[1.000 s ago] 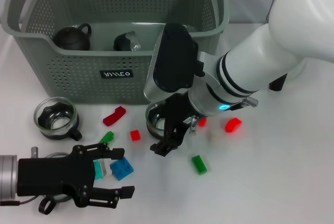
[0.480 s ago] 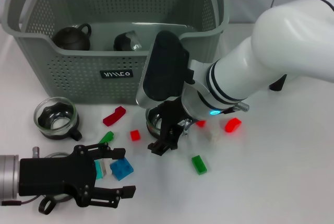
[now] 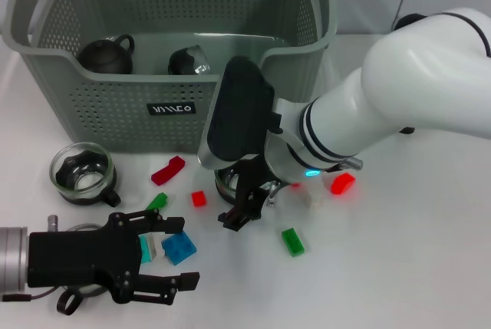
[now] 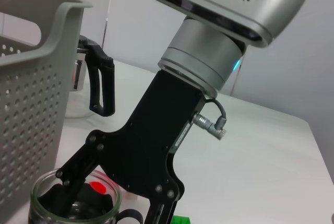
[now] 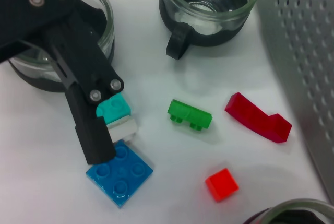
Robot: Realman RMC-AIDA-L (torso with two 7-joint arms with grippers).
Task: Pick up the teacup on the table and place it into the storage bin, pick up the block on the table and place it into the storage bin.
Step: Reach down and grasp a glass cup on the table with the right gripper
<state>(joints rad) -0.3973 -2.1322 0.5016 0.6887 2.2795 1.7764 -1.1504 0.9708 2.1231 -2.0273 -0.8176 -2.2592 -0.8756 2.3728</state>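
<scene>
The grey-green storage bin (image 3: 115,106) stands at the back and holds two dark teacups (image 3: 106,54). My right gripper (image 3: 242,205) hangs open over a glass teacup (image 3: 223,181) just in front of the bin. In the left wrist view one of its fingers (image 4: 73,179) reaches into that teacup (image 4: 47,208) while the other stays outside the rim. At the front left my left gripper (image 3: 180,254) is open above the table, with a blue block (image 3: 178,247) and a teal block (image 5: 114,108) below its fingers (image 5: 91,135).
A second glass teacup (image 3: 80,172) sits in front of the bin's left end, and a third (image 5: 31,72) lies partly under my left gripper. Loose blocks lie scattered: a red curved one (image 3: 168,169), a small red cube (image 3: 199,199), green ones (image 3: 292,241) (image 3: 156,202), a red one (image 3: 343,183).
My right arm has shifted a little to the left and settled closer over the glass teacup. The left gripper and the blocks have stayed put.
</scene>
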